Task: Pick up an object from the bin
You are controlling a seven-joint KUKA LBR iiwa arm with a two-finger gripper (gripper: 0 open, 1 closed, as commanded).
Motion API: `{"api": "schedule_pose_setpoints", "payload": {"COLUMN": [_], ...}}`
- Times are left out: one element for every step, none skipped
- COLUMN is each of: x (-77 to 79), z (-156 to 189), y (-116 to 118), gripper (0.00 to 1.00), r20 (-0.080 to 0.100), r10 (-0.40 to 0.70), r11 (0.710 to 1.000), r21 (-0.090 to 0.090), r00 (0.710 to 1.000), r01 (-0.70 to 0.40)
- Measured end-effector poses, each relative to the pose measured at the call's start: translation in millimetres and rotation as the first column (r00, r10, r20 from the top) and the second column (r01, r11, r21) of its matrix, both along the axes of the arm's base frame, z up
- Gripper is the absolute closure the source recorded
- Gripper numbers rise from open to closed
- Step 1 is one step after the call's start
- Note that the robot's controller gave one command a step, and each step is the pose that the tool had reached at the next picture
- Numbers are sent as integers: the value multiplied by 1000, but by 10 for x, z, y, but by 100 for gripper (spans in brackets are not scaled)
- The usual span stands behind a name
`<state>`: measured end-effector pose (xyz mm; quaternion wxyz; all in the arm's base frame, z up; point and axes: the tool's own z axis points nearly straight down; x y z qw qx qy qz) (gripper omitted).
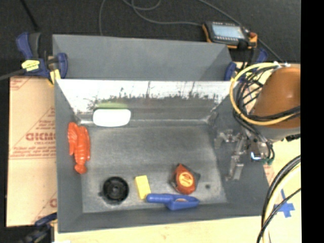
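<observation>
Orange-red tape measure [184, 179] lies nearest the arm [273, 97], front right.

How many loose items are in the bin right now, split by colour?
Orange-red: 2, a lobster-like toy and a round tape measure
White: 1, an oval bar
Black: 1, a round disc
Yellow: 1, a small block
Blue: 1, a long handle-shaped piece
Total: 6

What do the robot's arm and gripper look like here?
The wrist wears a rounded, glossy orange cover, ringed by looping black and yellow cables. Beneath it sits a slim grey metal gripper, with a small blue light beside its base.
</observation>
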<state>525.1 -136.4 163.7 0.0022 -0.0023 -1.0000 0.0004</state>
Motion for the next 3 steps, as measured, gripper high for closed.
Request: {"api": "schedule_pose_setpoints", "payload": {"x": [17, -327, -414], "z": [47, -507, -884], "y": [5, 308, 307], "gripper": [0, 0, 0], "r20": [8, 12, 8], "r10": [4, 15, 105], "r11": [1000, 1000, 995], "r21": [-2, -3, -1], "r00": [1000, 1000, 994], "r01": [-4, -14, -105]}}
